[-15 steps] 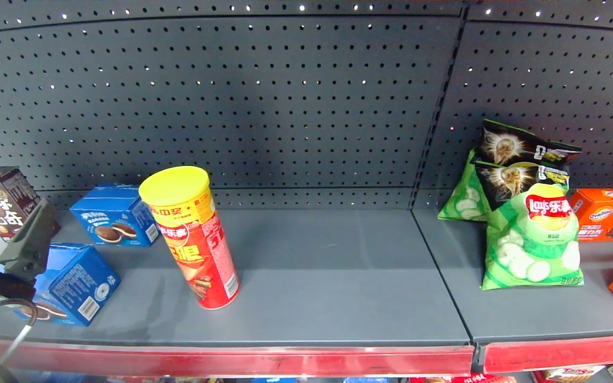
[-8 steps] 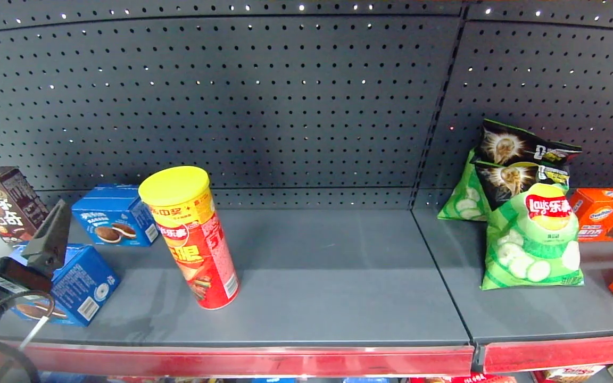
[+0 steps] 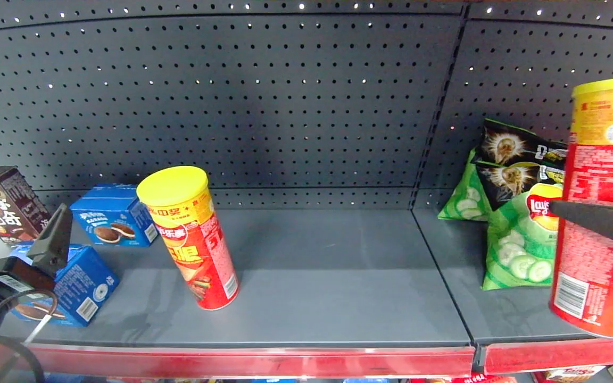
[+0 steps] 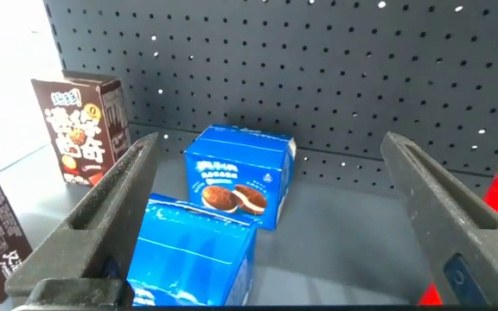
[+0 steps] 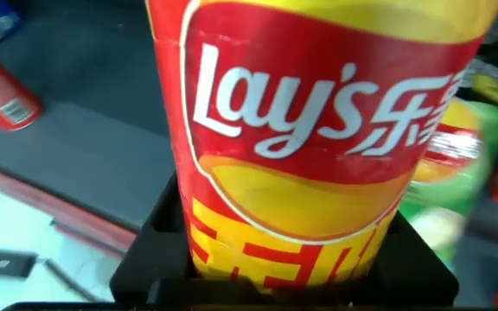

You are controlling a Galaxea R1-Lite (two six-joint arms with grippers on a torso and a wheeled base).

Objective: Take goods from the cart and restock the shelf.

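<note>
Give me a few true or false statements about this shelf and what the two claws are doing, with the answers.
1. The right claw is shut on a chip can. True.
2. The other chip can lies on its side on the shelf. False: it stands upright, with its yellow lid on top.
3. The left claw is shut on a blue cookie box. False: its jaws stand wide open and clamp nothing.
4. On the shelf's right section sit green chip bags. True.
</note>
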